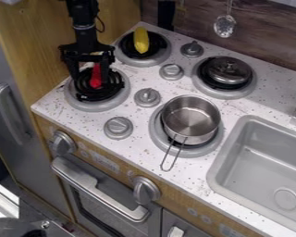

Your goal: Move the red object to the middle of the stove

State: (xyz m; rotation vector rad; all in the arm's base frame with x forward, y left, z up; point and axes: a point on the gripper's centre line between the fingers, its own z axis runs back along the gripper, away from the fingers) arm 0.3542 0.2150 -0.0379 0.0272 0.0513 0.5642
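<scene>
A brushed-metal pot [191, 119] with a wire handle and a glossy metal lid [229, 70] sit on matt grey, plastic-looking burner rings [202, 152] set in a smooth, speckled white bench [136, 152]. Wood-grain panels [113, 28] in light tan flank the stove, with a darker wood-grain backsplash [262, 34] behind, where a shiny metal ladle [225, 26] hangs. The sink [268, 162] has a smooth, matt grey finish, while the oven handle [95, 187] and knobs [118, 127] look like silvery-grey plastic.

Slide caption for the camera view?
Open gripper above red object on toy-stove coil burner; steel saucepan on another.
</scene>
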